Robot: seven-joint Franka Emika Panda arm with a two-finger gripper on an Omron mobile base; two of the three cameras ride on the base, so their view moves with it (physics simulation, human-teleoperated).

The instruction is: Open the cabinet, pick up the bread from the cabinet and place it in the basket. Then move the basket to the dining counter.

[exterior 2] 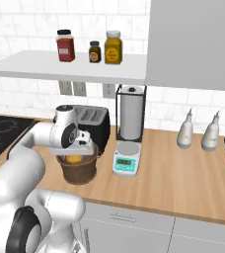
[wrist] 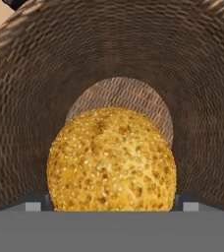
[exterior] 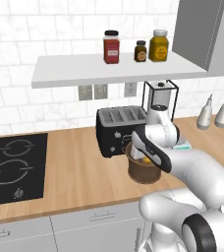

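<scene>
Clamped on the bread (wrist: 112, 160) low at frame centre, the hand (wrist: 112, 204) could snag the basket (wrist: 30, 98) wall when lifting out.

Basket (exterior 2: 79, 170) interior: bread (wrist: 112, 160) fills the middle; narrow gaps to woven walls. Outside: toaster (exterior: 120, 129) just behind, scale (exterior 2: 126, 159) beside.

A glossy white, rounded-segment robot arm (exterior: 202, 177) with dark grey joint rings and a black-faced wrist panel.
</scene>
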